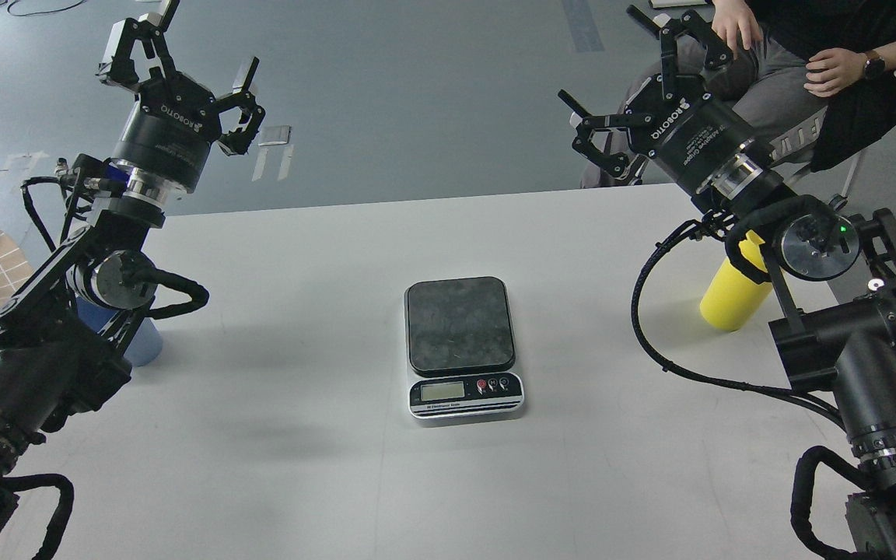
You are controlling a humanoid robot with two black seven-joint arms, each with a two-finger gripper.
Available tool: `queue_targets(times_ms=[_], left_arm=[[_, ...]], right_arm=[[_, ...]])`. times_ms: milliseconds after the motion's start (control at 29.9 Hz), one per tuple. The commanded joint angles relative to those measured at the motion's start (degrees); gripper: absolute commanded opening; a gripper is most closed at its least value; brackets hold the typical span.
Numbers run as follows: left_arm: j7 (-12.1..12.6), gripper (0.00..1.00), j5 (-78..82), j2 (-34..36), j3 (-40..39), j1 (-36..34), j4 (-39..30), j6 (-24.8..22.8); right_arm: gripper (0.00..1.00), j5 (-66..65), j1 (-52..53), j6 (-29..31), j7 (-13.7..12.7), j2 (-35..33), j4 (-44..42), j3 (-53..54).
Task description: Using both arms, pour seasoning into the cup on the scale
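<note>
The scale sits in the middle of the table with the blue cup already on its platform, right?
Not quite. In the head view the scale is mid-table, but its platform is bare; the blue cup stands on the table at the left, partly behind the left arm.

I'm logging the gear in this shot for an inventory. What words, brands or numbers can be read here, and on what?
"ROBOTIQ": on the body of the left pincer.
"ROBOTIQ": on the body of the right pincer; the smaller white line beside it is too blurred to read.
Scale: a printed strip under its display is too small to read, and the display shows no readable digits.
Nothing readable on the bottle or cup.
</note>
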Motion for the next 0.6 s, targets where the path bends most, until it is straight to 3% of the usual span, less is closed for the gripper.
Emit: queue_targets(times_ms=[0, 568], left_arm=[[0.0, 0.98, 0.0, -0.2, 0.2, 0.1, 0.0, 0.0], [0.0, 0.98, -0.4, 0.0, 0.1, -0.1, 0.0, 0.0]], right_arm=[[1.00, 0.0, 0.0, 0.0, 0.0, -0.1, 0.0, 0.1], [1.00, -0.1, 0.1, 0.0, -0.1, 0.0, 0.0, 0.1]])
